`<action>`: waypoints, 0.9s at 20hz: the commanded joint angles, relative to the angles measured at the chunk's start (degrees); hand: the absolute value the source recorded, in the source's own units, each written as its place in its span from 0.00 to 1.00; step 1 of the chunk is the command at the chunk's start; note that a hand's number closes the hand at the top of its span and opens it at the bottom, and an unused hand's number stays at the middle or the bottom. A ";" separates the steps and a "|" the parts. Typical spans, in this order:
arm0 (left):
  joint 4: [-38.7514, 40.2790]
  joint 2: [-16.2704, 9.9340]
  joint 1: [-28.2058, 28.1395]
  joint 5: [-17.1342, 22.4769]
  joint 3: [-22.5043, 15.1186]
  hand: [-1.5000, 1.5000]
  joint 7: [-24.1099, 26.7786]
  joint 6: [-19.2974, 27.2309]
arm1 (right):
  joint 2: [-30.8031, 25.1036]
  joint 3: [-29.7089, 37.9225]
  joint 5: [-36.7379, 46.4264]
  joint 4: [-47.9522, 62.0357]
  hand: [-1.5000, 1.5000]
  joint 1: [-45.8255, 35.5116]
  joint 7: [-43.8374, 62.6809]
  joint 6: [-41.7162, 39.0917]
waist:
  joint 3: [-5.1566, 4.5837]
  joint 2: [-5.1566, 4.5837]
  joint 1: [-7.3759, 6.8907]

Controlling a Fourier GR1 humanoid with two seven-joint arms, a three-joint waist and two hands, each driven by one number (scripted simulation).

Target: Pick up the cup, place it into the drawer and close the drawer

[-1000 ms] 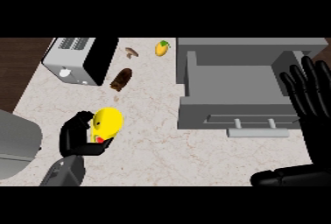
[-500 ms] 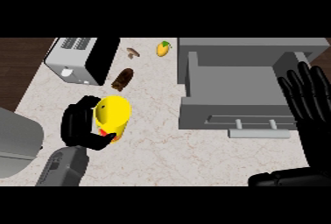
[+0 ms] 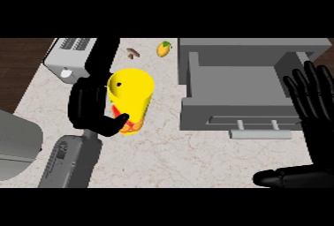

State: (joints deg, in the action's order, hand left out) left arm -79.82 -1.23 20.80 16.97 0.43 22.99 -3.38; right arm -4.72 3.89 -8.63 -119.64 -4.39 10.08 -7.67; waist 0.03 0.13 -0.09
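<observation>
The left hand (image 3: 91,110) is gripping the yellow cup (image 3: 132,99), apparently lifted off the desk (image 3: 195,154). The right hand (image 3: 313,95) is resting open-fingered beside the open drawer (image 3: 235,84).

The marbled counter (image 3: 195,154) carries a toaster (image 3: 68,55), a mango (image 3: 163,48), and an open grey drawer (image 3: 235,88).

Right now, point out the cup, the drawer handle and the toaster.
cup (image 3: 134,99), head view, on its yellow side wall.
drawer handle (image 3: 259,132), head view, on the bar's middle.
toaster (image 3: 70,57), head view, on its slotted top.
</observation>
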 commanded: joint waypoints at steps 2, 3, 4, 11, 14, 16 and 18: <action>-6.94 0.59 7.28 -1.29 -0.81 1.00 -10.28 6.97 | -0.80 1.46 1.31 5.22 0.00 -1.67 -4.54 -1.10 | 0.00 -0.08 -0.07; -4.65 1.18 8.60 -1.75 -4.38 1.00 -9.43 9.49 | -0.93 0.95 -0.79 -0.31 0.00 -0.26 0.08 -0.75 | -0.02 -0.06 0.39; -3.13 1.04 10.81 -2.38 -1.63 1.00 -10.97 8.06 | 2.20 -3.06 3.96 2.34 0.00 -1.52 -0.98 2.16 | -0.03 -0.12 0.21; 4.75 0.70 24.48 -4.89 -0.37 1.00 -15.25 12.47 | -0.32 1.24 -0.89 0.08 0.00 3.73 -3.64 -2.46 | -0.01 -0.17 0.73; 5.74 1.04 25.24 -5.77 -1.94 1.00 -15.39 13.51 | -1.49 1.87 -2.69 -1.64 0.00 0.00 2.78 -1.03 | -0.03 -0.14 0.52; 11.15 0.40 32.03 -4.95 -0.11 1.00 -16.04 13.41 | 0.40 -1.27 2.80 3.27 0.00 0.60 -3.46 -1.16 | -0.02 -0.28 0.66; 12.26 1.21 33.85 -4.91 -4.23 1.00 -15.86 18.98 | -1.91 3.10 -3.05 -1.22 0.00 0.02 1.65 -1.37 | -0.02 -0.17 0.98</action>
State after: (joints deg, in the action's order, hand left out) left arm -71.38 -0.21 49.00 11.91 -1.99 8.56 11.62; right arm -5.36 4.95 -9.39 -119.72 -3.74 9.53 -8.81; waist 0.01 -0.06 0.65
